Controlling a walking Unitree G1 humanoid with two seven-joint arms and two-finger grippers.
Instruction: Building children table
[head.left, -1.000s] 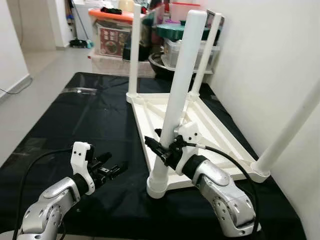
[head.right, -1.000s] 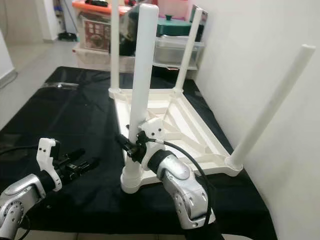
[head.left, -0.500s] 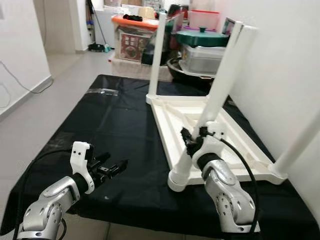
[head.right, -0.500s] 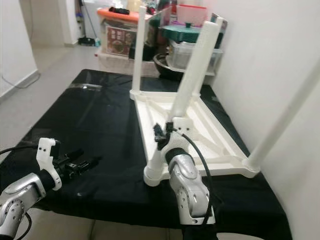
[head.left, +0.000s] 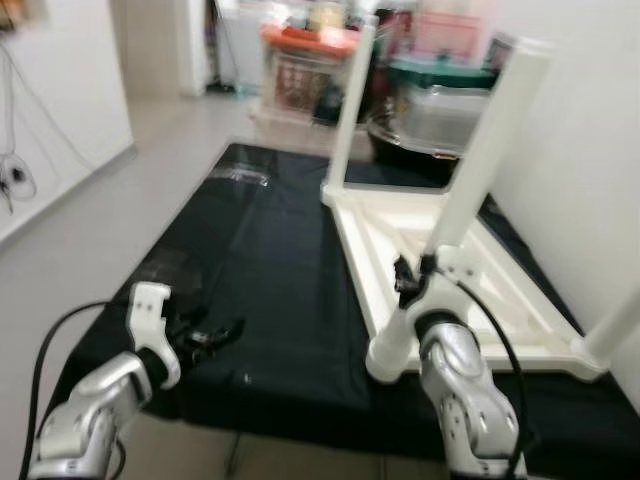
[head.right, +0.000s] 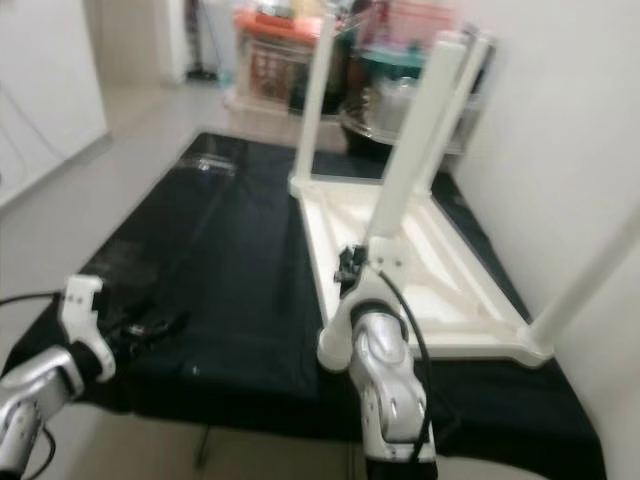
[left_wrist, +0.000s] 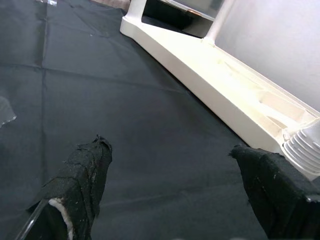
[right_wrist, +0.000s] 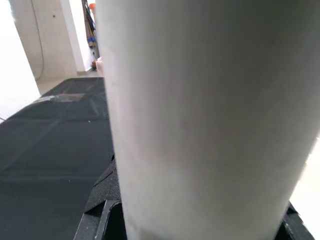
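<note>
Left eye view: white children's table (head.left: 470, 262) is lying upside down on the black cloth (head.left: 260, 270), legs sticking up. Right gripper (head.left: 410, 280) is reaching forward, jaws pinching the near leg (head.left: 470, 190) low, just above its socket. Left gripper (head.left: 205, 335) is hovering low over the cloth, arm bent, jaws spread, holding nothing.

white children's table (head.left: 470, 270) lies upside down, legs up.
</note>
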